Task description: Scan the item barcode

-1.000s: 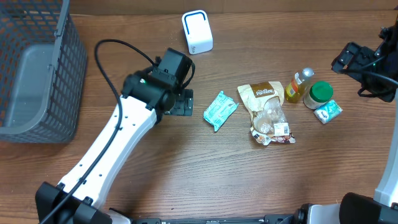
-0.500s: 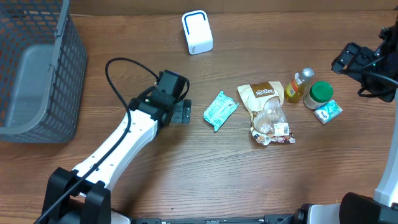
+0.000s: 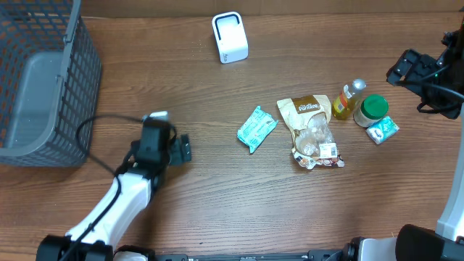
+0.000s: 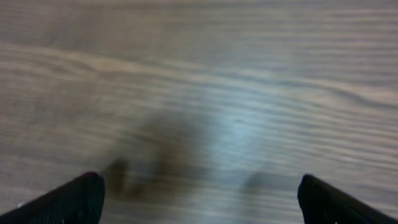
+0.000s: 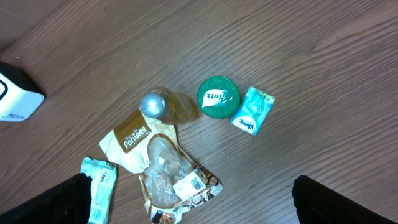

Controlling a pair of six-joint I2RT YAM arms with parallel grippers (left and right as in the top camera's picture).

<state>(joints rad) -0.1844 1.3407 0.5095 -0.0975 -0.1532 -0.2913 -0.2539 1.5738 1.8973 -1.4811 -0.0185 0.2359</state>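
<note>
Starting at the far left, a grey mesh basket stands behind the left gripper, well apart from it, by the table's left edge. The left gripper's 2 fingers are spread as wide as they go and hold nothing. In its own blurred wrist view only bare wood shows between the fingertips, so there is open room all round it. Ahead of those fingertips, with a clear strip of table between, lies the teal packet, flat and slightly tilted. The white scanner stands farther out than the packet, near the table's far edge and well apart from both arms.

Just beyond the teal packet, seen from the left gripper, is the snack bag, lying flat; a barcode label faces up near its lower end. A yellow bottle stands just beside the bag's top corner, with a green-lidded jar just beside the bottle and a small teal sachet by the jar.

The right gripper hangs above the table by the right edge, off to the side of this cluster, jaws fully apart and empty. Its wrist view looks down on the bottle, jar and sachet, none touching its fingers.
</note>
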